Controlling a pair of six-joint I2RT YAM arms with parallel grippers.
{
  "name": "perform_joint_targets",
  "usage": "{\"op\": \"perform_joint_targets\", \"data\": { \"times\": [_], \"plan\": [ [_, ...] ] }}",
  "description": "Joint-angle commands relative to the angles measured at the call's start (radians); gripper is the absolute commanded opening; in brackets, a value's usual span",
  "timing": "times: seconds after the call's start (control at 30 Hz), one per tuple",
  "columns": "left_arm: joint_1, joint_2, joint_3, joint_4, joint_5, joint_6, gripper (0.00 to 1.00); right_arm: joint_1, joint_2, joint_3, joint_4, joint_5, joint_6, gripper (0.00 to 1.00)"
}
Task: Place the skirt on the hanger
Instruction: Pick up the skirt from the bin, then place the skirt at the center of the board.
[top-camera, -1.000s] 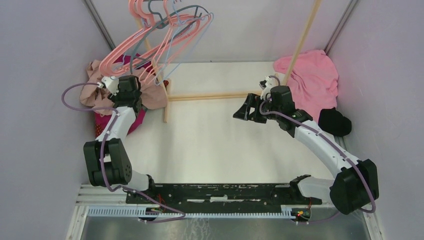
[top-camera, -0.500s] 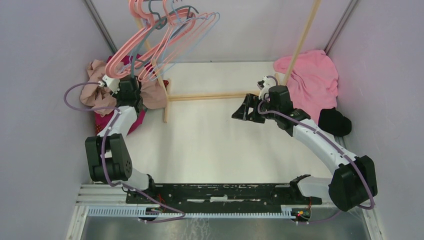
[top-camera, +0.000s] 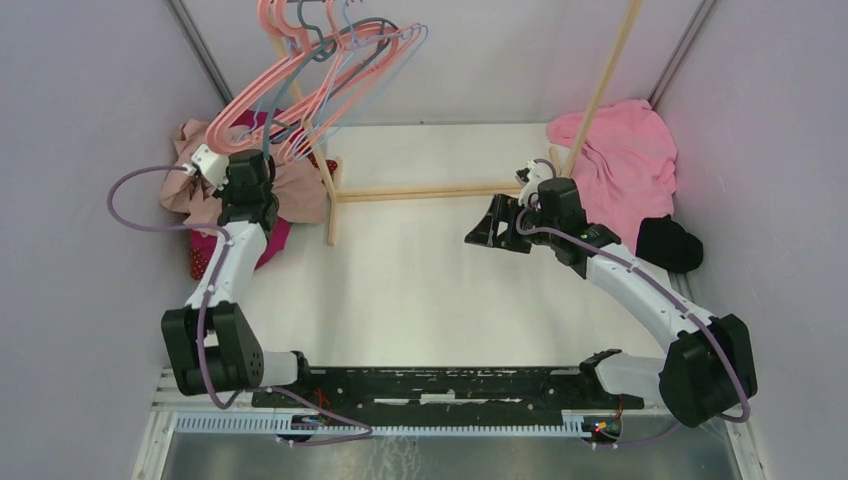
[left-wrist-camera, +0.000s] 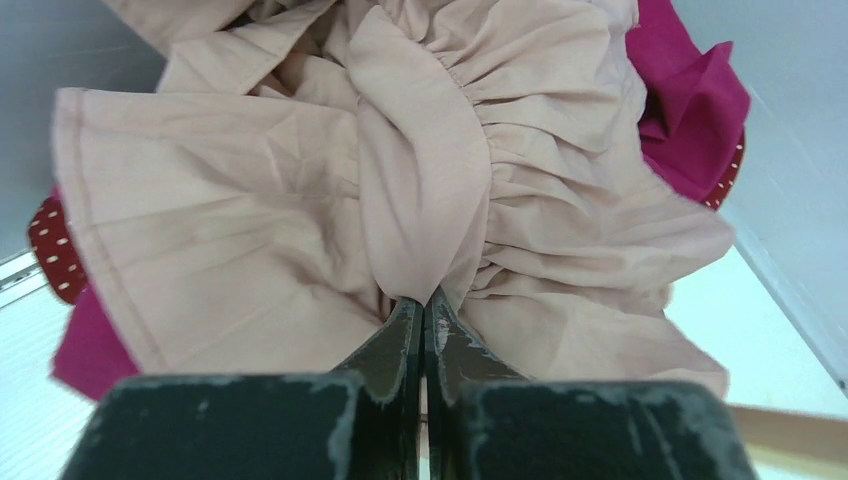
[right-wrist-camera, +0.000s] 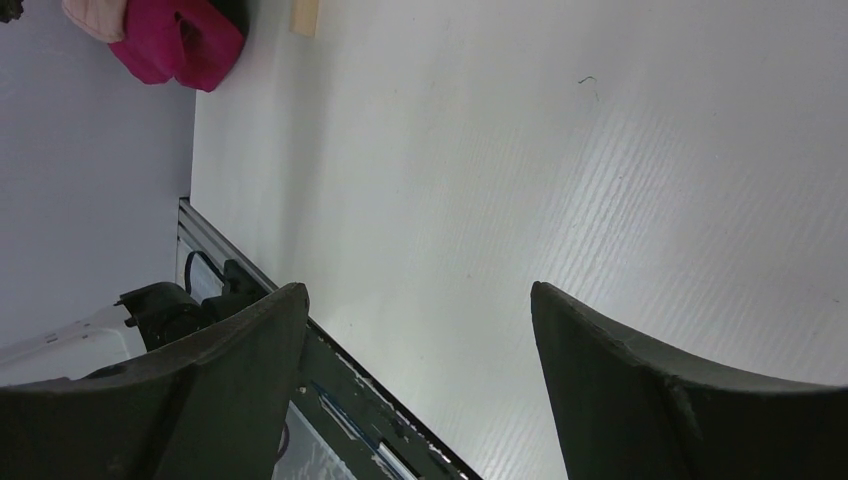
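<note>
The skirt (top-camera: 304, 190) is a crumpled beige, gathered cloth (left-wrist-camera: 300, 200) heaped at the back left, under the rack. My left gripper (top-camera: 252, 168) is down on it, and in the left wrist view it (left-wrist-camera: 424, 303) is shut with a fold of the beige cloth pinched at its tips. Several hangers (top-camera: 322, 68), mostly pink with one grey and one pale blue, hang in a bunch above the heap. My right gripper (top-camera: 492, 222) hovers over the bare white table (right-wrist-camera: 520, 150) mid-right, and it (right-wrist-camera: 420, 290) is open with nothing between its fingers.
A magenta garment (top-camera: 270, 242) with a red dotted edge (left-wrist-camera: 52, 248) lies under the skirt. The wooden rack's base bar (top-camera: 420, 192) and slanted pole (top-camera: 605, 80) cross the back. A pink cloth (top-camera: 625, 160) and a black cloth (top-camera: 668, 243) lie at right. Grey walls close both sides.
My left gripper has shut on a fold of the skirt, and its wrist has shifted slightly left. The hangers have swayed. The right arm has hardly moved.
</note>
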Motion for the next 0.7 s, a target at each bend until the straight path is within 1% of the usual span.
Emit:
{"op": "perform_joint_targets", "data": {
  "times": [0.0,0.17,0.3,0.43,0.57,0.67],
  "plan": [
    [0.005,-0.193,-0.068,-0.124,-0.002,-0.027,0.03,0.01,-0.053,-0.005,0.058,-0.014,0.015,0.88],
    [0.003,-0.423,-0.196,-0.221,0.108,-0.032,0.03,0.014,-0.075,-0.003,0.055,-0.015,0.022,0.88],
    [0.002,-0.568,-0.25,-0.307,0.191,-0.028,0.03,0.018,-0.09,0.012,0.041,-0.014,0.022,0.88],
    [0.0,-0.686,-0.257,-0.388,0.303,-0.049,0.03,0.023,-0.109,0.029,0.025,-0.008,0.025,0.88],
    [-0.006,-0.757,-0.242,-0.471,0.467,-0.073,0.03,0.025,-0.123,0.066,-0.025,0.01,0.003,0.88],
    [-0.022,-0.806,-0.217,-0.553,0.543,-0.067,0.03,0.024,-0.127,0.105,-0.073,0.029,-0.022,0.88]
  ]
}}
